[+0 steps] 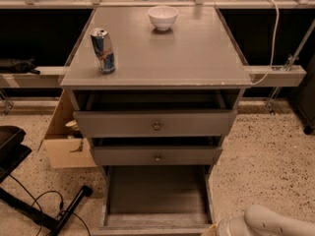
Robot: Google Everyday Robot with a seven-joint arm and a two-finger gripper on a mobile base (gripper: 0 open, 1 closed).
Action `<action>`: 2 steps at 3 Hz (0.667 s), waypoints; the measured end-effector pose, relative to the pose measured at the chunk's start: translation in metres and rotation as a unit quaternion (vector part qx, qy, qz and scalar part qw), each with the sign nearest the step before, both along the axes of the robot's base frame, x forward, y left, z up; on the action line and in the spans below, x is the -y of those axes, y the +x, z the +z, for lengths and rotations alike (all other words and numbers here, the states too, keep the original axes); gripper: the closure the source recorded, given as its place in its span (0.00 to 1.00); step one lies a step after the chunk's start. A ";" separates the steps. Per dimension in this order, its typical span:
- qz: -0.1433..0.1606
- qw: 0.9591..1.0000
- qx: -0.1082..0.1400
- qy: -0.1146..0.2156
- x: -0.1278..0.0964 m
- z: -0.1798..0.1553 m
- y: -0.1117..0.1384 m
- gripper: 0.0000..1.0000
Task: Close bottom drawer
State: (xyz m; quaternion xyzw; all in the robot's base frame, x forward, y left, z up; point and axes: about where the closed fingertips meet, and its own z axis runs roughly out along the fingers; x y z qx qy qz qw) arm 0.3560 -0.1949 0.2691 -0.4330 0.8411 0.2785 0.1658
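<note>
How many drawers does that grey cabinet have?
3: top drawer, middle drawer, and bottom drawer pulled far out, the gripper by its front right corner. None looks hidden.

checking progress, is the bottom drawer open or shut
Open: the bottom drawer is pulled far out, its plain grey inside showing. The gripper sits low, near the drawer's front corner.

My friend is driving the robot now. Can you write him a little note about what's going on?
Tool: low at the bottom right edge of the view, by the front right corner of the lowest grey wooden drawer; contact cannot be told.
Drawer: pulled far out, plain grey inside, nothing in it.
Done: nothing yet, the drawer is open.
Left: push it fully in.
</note>
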 end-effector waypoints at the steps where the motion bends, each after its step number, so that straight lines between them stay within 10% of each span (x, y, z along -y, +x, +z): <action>1: 0.000 1.000 -0.011 0.009 -0.002 -0.005 -0.002 1.00; 2: 0.000 1.000 -0.011 0.009 -0.002 -0.005 -0.002 1.00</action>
